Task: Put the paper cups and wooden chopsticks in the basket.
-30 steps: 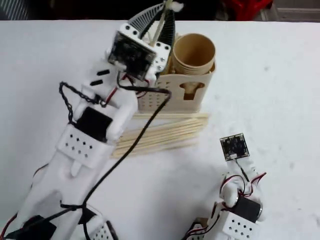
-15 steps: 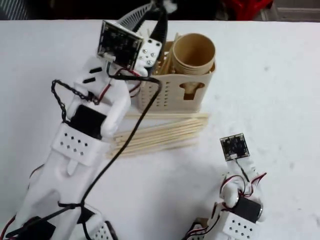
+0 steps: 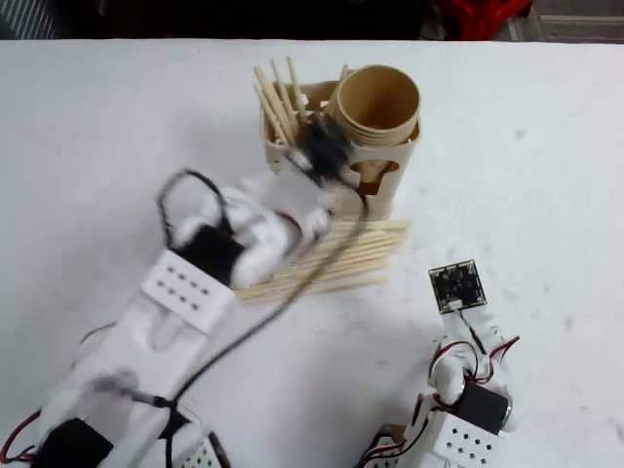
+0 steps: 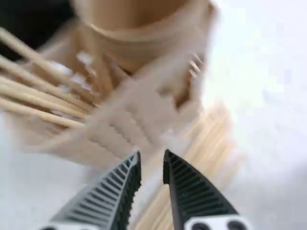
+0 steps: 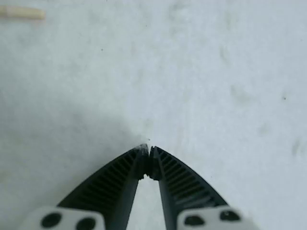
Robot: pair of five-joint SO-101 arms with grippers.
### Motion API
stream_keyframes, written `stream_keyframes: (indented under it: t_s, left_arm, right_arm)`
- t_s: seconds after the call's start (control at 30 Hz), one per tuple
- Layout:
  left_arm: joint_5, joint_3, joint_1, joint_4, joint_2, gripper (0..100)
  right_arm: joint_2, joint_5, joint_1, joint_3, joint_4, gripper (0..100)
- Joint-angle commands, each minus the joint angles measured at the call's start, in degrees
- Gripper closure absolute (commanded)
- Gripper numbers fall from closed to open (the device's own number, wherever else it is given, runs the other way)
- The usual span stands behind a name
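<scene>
On the white table, paper cups and wooden chopsticks are stood in the basket. Loose chopsticks are laid beside it. The left gripper is narrowly parted, seemingly empty. The right gripper is pressed together. A dark room is seen behind.

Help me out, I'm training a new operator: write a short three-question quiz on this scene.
1. True or false: the paper cups stand inside the basket.
2. Where do the loose chopsticks lie? A on the table beside the basket; B inside the cups; C in a gripper.
3. Fill in: the right gripper is ___.
Key: 1 true; 2 A; 3 shut.
</scene>
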State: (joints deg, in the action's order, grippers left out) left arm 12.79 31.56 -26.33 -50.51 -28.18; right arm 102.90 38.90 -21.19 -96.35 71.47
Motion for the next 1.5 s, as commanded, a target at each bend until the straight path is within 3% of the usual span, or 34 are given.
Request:
stream_keyframes:
  t_s: [0.0,0.13,0.5,0.8,1.03,1.3,1.47]
  left_arm:
    - [7.12,12.84,-6.46,11.08,0.04,90]
    - [8.26,17.85,-6.90,15.12,0.22,90]
    - [8.35,9.32,-6.73,14.77,18.24,90]
    - [9.23,7.91,-5.93,14.77,20.26,90]
    - [13.63,5.27,-5.41,9.41,20.35,90]
    - [16.88,5.10,-5.41,9.05,20.53,90]
    - [19.69,1.23,-5.67,7.21,28.00,90]
  right_arm:
    - [0.31,0.35,-0.40,-0.44,-0.48,98.1]
    - [0.31,0.35,-0.40,-0.44,-0.48,98.1]
    - [0.31,0.35,-0.40,-0.44,-0.48,98.1]
    - [0.31,0.35,-0.40,-0.44,-0.48,98.1]
    - [0.31,0.35,-0.31,-0.44,-0.48,98.1]
    - [0.31,0.35,-0.31,-0.44,-0.48,98.1]
    - [0.31,0.35,-0.40,-0.44,-0.48,98.1]
